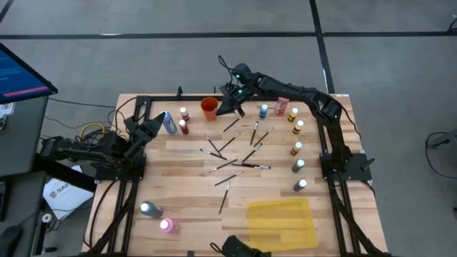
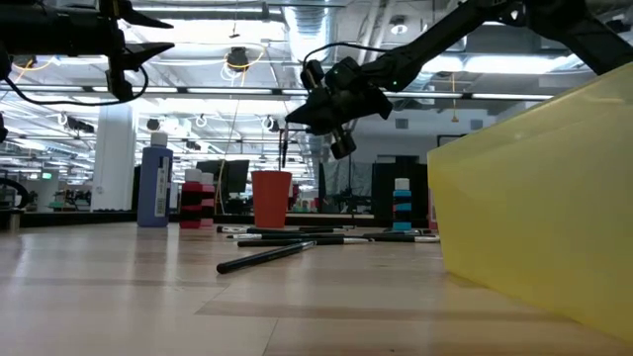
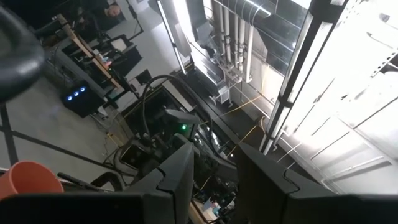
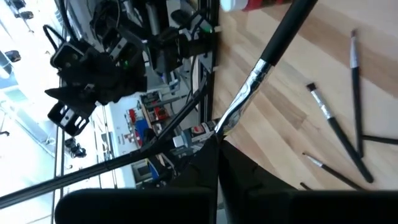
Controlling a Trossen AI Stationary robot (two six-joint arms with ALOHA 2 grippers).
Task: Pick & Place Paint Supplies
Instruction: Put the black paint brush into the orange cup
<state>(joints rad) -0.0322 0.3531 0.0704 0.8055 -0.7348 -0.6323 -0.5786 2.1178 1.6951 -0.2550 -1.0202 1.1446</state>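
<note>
Right gripper (image 1: 227,98), jaws pinching a paintbrush (image 4: 261,68), hovers beside the orange cup (image 1: 208,108) (far table edge); left gripper (image 1: 158,126) slightly spread, empty.

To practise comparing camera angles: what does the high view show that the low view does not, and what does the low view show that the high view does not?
Only the high view: the pink bottle and another bottle at the near-left corner, the row of bottles along the right edge, and the yellow tray as a whole rectangle.

Only the low view: the room's ceiling lights behind the table, and a brush hanging upright from the shut right gripper.

Both: the orange cup, scattered brushes, the blue bottle, and the right gripper above the cup.
</note>
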